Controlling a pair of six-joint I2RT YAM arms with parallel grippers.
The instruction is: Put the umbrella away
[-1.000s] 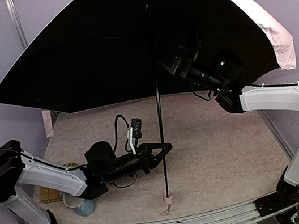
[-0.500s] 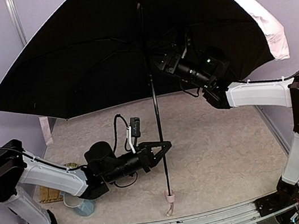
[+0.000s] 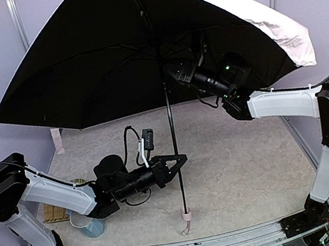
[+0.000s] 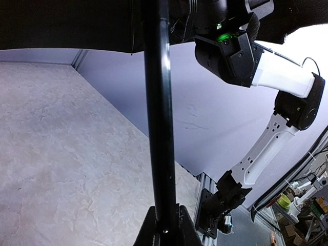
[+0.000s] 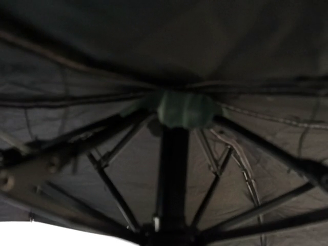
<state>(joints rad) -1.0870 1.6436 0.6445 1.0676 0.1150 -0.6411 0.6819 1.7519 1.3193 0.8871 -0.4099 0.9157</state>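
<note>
Left gripper: the left gripper (image 3: 179, 160), at lower centre of the overhead view, is clenched on the umbrella's thin black shaft (image 3: 171, 128). In its wrist view the shaft rises straight out from between the fingers (image 4: 180, 231).
Why held there: a low grip probably steadies the pole upright, so the upper mechanism can be worked by the other arm.
Right gripper: the right gripper (image 3: 171, 71) sits against the shaft high up, under the canopy (image 3: 98, 64). It is shut, probably clamped on the shaft, though its wrist view is dim.
Its target: that wrist view looks up the shaft at the greenish hub (image 5: 180, 108), where the ribs (image 5: 110, 184) fan out. The runner below it is likely the part to pull down for folding.
Umbrella: the umbrella (image 3: 69, 82) is fully open and upright, filling the upper half of the frame, with pale fabric showing at upper right.
Handle: the small pink handle (image 3: 184, 214) hangs at bottom centre, at or just over the worktop (image 3: 246, 160). Contact is unclear.
Stage: my judgement is that closing is only being set up.
</note>
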